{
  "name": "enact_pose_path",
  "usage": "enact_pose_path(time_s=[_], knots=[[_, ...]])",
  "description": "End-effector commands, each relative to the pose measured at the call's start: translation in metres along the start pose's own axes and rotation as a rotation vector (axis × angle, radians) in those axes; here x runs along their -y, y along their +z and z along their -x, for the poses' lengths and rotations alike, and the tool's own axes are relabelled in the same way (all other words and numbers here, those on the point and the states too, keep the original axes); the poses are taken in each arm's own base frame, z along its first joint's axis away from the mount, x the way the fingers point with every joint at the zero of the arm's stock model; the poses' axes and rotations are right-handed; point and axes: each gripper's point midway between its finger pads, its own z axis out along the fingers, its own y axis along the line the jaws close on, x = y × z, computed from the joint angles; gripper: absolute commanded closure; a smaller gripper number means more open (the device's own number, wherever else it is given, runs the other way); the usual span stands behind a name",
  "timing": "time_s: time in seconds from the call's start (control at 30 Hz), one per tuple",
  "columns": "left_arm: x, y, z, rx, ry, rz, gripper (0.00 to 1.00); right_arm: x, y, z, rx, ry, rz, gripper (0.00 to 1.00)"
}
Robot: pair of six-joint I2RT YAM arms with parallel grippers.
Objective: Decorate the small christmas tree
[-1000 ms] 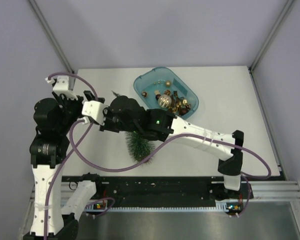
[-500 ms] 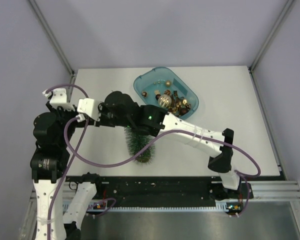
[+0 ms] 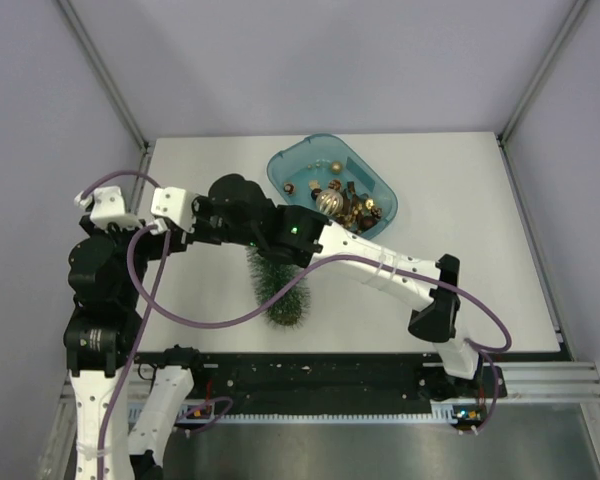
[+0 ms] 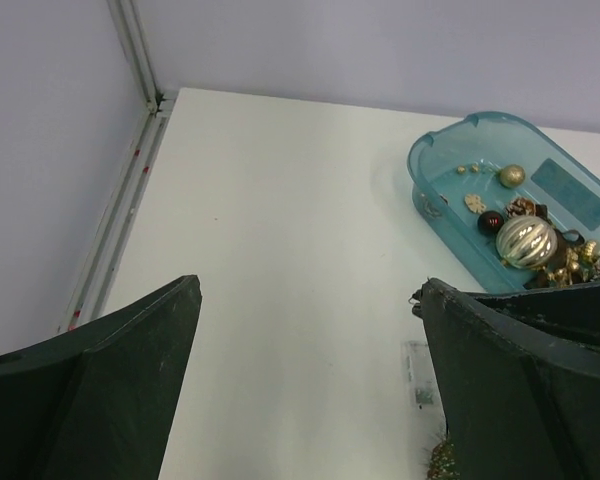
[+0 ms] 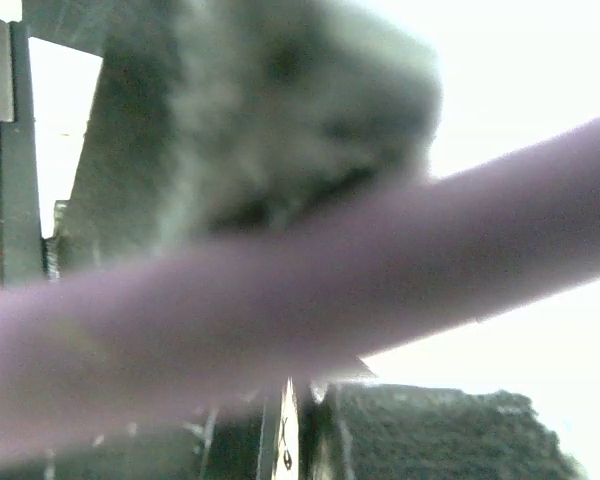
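Left claw (image 4: 308, 290): released, fingers spread wide, nothing between them, hanging over bare white table (image 4: 280, 200). Right claw (image 3: 202, 222): shut, but whether it holds something thin cannot be told; the wrist view is blurred, with a purple cable (image 5: 280, 300) across it and fuzzy grey-green bristles behind. The small christmas tree (image 3: 277, 295) sits lower centre in the overhead view, wide end toward the bottom edge, narrow end hidden under my right arm. Teal tray (image 3: 280, 165) of gold and brown ornaments (image 3: 338, 200) lies above it, right of centre.
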Motion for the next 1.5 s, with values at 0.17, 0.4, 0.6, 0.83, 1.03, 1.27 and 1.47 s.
enact_pose_path(time_s=[0.17, 0.4, 0.6, 0.83, 1.03, 1.27, 1.47], knots=[[-0.03, -0.031, 0.097, 0.374, -0.149, 0.191, 0.02, 0.071, -0.016, 0.031, 0.137, 0.08, -0.174, 1.0], [0.004, -0.041, 0.101, 0.395, -0.154, -0.004, 0.05, 0.078, -0.015, 0.028, 0.13, 0.066, -0.201, 1.0], [0.072, -0.049, 0.043, 0.209, -0.007, -0.412, 0.1, 0.082, -0.01, 0.038, 0.168, 0.078, -0.193, 1.0], [0.09, -0.044, -0.018, 0.064, 0.08, -0.572, 0.09, 0.083, -0.006, 0.037, 0.178, 0.087, -0.17, 1.0], [0.102, -0.037, -0.058, -0.02, 0.147, -0.699, 0.04, 0.089, -0.003, 0.029, 0.192, 0.137, -0.133, 1.0], [0.117, -0.028, -0.081, -0.046, 0.156, -0.834, 0.02, 0.086, -0.004, 0.028, 0.193, 0.152, -0.095, 1.0], [0.127, -0.016, -0.097, -0.09, 0.125, -0.928, 0.08, 0.083, -0.008, 0.026, 0.177, 0.145, -0.082, 1.0]])
